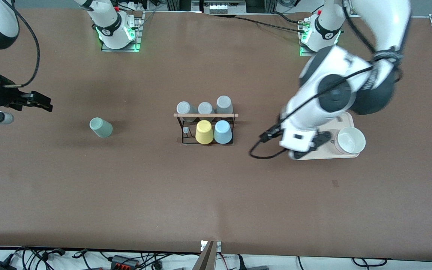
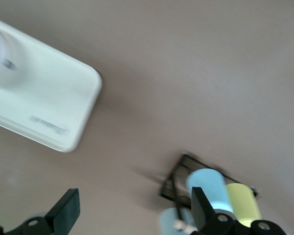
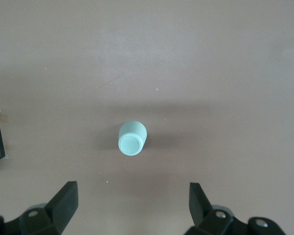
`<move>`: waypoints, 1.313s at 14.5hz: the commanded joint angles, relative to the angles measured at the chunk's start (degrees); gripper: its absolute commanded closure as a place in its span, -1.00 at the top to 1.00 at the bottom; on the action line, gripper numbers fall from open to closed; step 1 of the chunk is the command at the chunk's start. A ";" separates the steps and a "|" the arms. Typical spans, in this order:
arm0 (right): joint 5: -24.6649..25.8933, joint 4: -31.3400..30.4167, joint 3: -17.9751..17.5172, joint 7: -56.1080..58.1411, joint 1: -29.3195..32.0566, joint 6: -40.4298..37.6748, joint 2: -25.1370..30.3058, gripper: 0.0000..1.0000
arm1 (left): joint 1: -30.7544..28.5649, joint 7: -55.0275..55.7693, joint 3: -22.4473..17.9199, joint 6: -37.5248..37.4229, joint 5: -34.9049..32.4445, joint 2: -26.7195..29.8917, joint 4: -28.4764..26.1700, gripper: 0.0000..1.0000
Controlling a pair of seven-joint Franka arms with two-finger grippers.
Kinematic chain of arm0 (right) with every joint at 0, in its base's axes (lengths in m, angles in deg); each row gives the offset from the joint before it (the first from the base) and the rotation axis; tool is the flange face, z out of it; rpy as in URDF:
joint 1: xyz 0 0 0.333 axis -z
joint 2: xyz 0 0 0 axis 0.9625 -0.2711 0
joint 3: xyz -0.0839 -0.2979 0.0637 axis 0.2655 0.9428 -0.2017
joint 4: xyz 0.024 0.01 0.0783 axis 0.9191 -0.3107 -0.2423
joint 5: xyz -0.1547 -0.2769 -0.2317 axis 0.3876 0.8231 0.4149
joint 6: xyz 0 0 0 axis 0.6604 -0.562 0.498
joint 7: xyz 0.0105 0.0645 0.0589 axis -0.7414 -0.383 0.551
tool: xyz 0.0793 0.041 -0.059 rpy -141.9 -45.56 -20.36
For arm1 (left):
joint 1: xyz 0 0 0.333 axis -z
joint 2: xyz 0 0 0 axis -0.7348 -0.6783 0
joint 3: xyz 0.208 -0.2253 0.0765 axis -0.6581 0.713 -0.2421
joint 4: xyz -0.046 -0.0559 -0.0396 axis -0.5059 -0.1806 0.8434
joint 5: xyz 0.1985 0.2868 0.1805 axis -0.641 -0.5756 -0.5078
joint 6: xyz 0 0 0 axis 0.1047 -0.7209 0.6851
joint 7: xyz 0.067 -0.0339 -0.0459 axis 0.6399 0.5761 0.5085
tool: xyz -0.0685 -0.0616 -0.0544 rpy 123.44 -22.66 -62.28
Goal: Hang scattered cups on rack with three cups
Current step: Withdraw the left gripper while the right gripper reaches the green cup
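The black wire rack with a wooden rod stands mid-table. The light blue cup sits upside down on it beside a yellow cup; both also show in the left wrist view, blue and yellow. The pale mint green cup rests on the table toward the right arm's end. My right gripper is open and empty, with the mint cup ahead of its fingers. My left gripper is open and empty over the tray's edge, between tray and rack.
Three grey cups sit on the rack's row farther from the front camera. One peg beside the yellow cup is bare. A pale tray with a white mug lies toward the left arm's end.
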 commanded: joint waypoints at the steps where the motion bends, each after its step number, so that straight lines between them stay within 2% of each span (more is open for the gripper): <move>1: 0.10 0.64 -0.03 -0.01 -1.34 -0.34 -3.12 1.00 | -6.12 -10.47 0.76 -5.53 -0.85 5.38 -1.33 1.00; 7: 0.62 -0.76 0.06 -0.10 -1.16 1.40 -10.34 1.00 | -15.88 -27.98 0.77 -6.34 -0.77 15.40 -7.40 1.00; 11: 0.71 -11.29 0.15 -0.18 -1.25 16.15 -11.32 1.00 | -17.83 -32.65 0.77 -6.43 -0.59 17.25 -7.40 1.00; 15: 0.53 -18.41 0.06 -1.50 -1.51 23.37 -11.23 1.00 | -21.87 -41.68 1.03 -7.65 -0.24 19.62 -8.28 1.00; 17: 0.36 -22.72 0.06 -1.50 -1.51 29.78 -10.97 1.00 | -21.70 -44.95 0.07 -8.53 -0.15 20.24 -8.37 1.00; 19: 0.09 -24.75 -0.03 -2.55 -1.43 32.35 -10.97 1.00 | -17.42 -46.88 -5.44 -9.24 -0.15 22.00 -9.50 1.00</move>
